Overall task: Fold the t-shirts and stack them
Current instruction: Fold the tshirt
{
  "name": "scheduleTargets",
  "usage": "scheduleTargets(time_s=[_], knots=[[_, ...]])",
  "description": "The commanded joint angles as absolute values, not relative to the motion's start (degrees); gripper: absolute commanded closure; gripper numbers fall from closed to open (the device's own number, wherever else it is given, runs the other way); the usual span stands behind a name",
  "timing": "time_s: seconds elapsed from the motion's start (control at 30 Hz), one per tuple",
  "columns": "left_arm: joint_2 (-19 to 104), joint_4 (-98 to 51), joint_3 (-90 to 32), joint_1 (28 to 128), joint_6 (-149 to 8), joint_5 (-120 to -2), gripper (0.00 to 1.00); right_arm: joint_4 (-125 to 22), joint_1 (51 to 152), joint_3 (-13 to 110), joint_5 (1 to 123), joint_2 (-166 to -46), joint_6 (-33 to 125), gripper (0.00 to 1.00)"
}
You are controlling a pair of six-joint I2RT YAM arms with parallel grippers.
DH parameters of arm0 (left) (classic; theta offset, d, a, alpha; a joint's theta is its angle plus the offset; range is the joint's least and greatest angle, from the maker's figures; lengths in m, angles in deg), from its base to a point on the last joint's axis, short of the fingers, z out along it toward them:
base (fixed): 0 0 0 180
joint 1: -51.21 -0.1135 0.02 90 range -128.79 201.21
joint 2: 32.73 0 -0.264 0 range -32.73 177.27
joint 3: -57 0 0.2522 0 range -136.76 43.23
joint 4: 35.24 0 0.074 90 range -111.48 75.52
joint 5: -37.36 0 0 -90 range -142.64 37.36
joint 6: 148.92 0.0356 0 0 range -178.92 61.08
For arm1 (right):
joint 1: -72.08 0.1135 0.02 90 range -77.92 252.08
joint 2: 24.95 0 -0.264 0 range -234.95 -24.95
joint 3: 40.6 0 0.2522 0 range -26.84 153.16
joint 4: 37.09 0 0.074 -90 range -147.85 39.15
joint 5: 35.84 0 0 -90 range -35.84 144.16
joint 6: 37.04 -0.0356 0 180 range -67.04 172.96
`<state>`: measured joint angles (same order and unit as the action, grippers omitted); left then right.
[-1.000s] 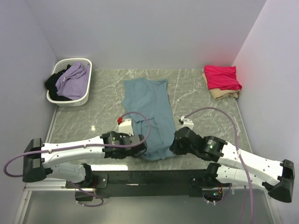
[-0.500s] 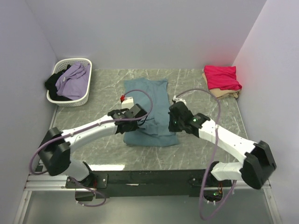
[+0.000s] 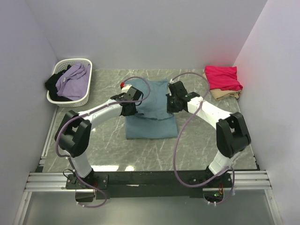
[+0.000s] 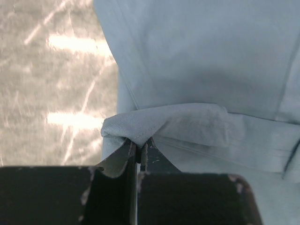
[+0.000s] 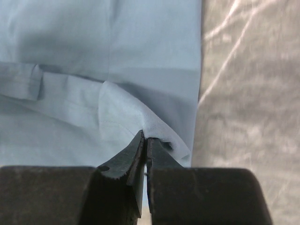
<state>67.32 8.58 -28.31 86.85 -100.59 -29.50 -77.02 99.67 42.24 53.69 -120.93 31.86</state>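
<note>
L gripper (image 4: pixel 139 151) & R gripper (image 5: pixel 145 143) each clenched on a doubled-over edge of teal t-shirt (image 3: pixel 151 123), lying at middle of table (image 3: pixel 117 145). At far-right corner, crimson t-shirt (image 3: pixel 223 77) sits atop beige t-shirt (image 3: pixel 226 95).

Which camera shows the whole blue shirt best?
The top camera: the whole blue shirt lies in view, half folded. Each wrist camera shows only a pinched edge close up.
</note>
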Motion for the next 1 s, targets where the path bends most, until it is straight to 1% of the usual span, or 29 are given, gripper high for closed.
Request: scheduleTargets(time_s=[0.0, 0.03, 0.07, 0.1, 0.13, 0.17, 0.2, 0.23, 0.27, 0.33, 0.47, 0.63, 0.67, 0.8, 0.97], knots=[[69.7, 4.4, -31.0, 83.9, -96.9, -32.5, 0.99, -74.8, 97.1, 48.6, 56.8, -125.7, 34.7, 0.90], [71.1, 3.9, -31.3, 83.4, -96.6, -32.9, 0.99, -74.9, 97.0, 49.4, 57.1, -127.9, 34.7, 0.82], [71.9, 3.4, -31.6, 83.2, -96.2, -33.0, 0.96, -75.2, 96.5, 50.1, 57.1, -129.1, 34.6, 0.74], [72.6, 2.5, -31.9, 83.1, -95.4, -32.9, 0.90, -75.2, 96.1, 51.4, 56.9, -130.1, 34.4, 0.63], [73.4, 1.7, -31.9, 83.0, -95.0, -32.9, 0.84, -75.0, 95.9, 51.8, 56.6, -131.4, 34.5, 0.56], [73.9, 1.2, -32.2, 82.9, -94.7, -32.8, 0.64, -74.1, 95.6, 51.9, 55.6, -131.6, 34.6, 0.54], [74.1, -0.2, -32.2, 82.8, -94.3, -32.3, 0.53, -73.9, 95.2, 52.3, 55.0, -131.7, 34.4, 0.53], [73.9, -1.1, -32.0, 82.2, -94.2, -32.2, 0.39, -73.8, 94.5, 52.6, 54.3, -131.6, 34.2, 0.51], [73.7, -1.7, -32.2, 82.0, -94.3, -32.2, 0.22, -73.4, 94.1, 52.9, 54.2, -131.3, 34.2, 0.51], [72.7, -2.8, -32.4, 81.0, -94.3, -31.5, 0.13, -73.3, 93.5, 53.5, 54.2, -129.6, 34.2, 0.50], [70.2, -1.7, -34.5, 80.6, -93.0, -30.9, 0.11, -74.5, 93.4, 53.6, 59.1, -126.4, 34.8, 0.50], [65.2, -1.7, -33.3, 80.6, -92.0, -39.1, 0.11, -75.2, 93.9, 49.5, 68.7, -123.6, 33.4, 0.50], [64.5, -2.4, -31.8, 80.6, -92.0, -42.8, 0.11, -75.0, 94.1, 48.0, 69.4, -123.2, 33.3, 0.50], [62.5, -3.5, -28.1, 80.7, -92.5, -50.2, 0.12, -74.6, 95.1, 44.4, 70.7, -121.5, 32.5, 0.51], [62.8, -3.1, -24.3, 82.2, -92.9, -51.4, 0.12, -74.5, 95.8, 41.6, 70.9, -121.4, 32.3, 0.51]])
